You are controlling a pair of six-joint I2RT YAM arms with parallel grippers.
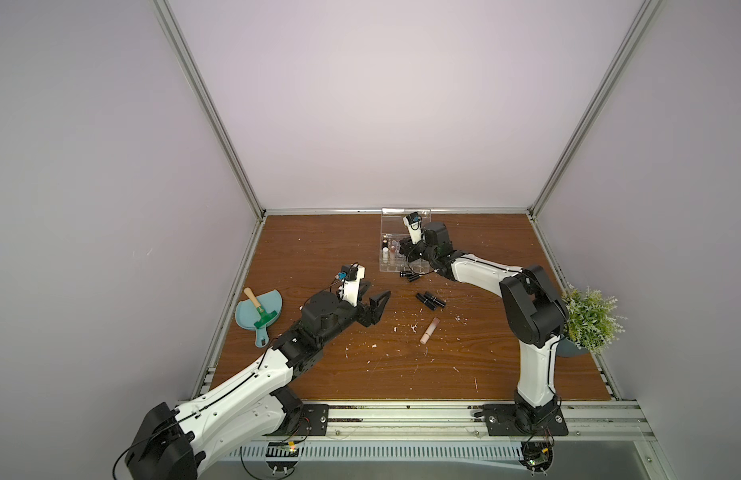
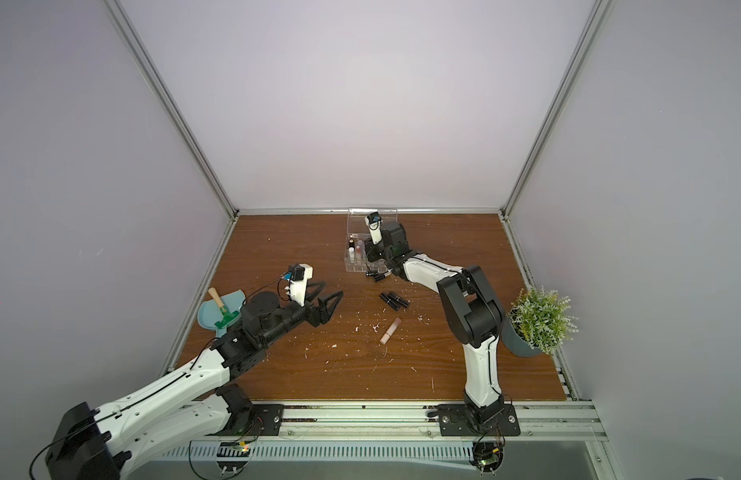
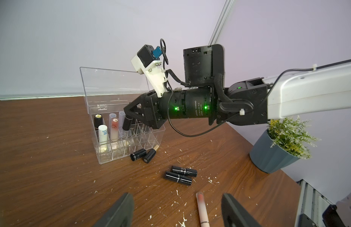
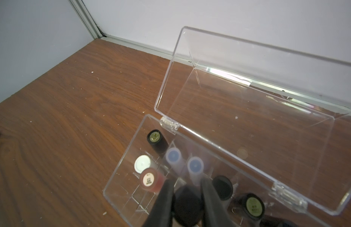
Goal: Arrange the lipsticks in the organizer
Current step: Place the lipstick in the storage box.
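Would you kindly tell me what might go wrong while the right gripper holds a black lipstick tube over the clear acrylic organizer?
The black lipstick tube in the right gripper looks tilted, so it may catch a divider of the clear acrylic organizer. The fingers sit close to the red-tinted tube and may knock it.

My left arm [image 1: 244,378] and right arm [image 1: 535,374] wear white shells on the long links, with black housings at every joint. A thin black cable [image 3: 190,135] loops off the right wrist, pinned by a white tie [image 3: 242,112]. That wrist's motor [image 3: 192,106] is a black cylinder with two green lights and white lettering, DAMIAO I think, though it's small. Its white bracket [image 3: 151,78] carries a black camera cube [image 3: 145,54] with a blue plug [image 3: 156,52]. The left gripper [image 3: 177,214] has matte black wedge fingers [image 3: 119,212]. The black base plates [image 1: 499,419] show screw heads.
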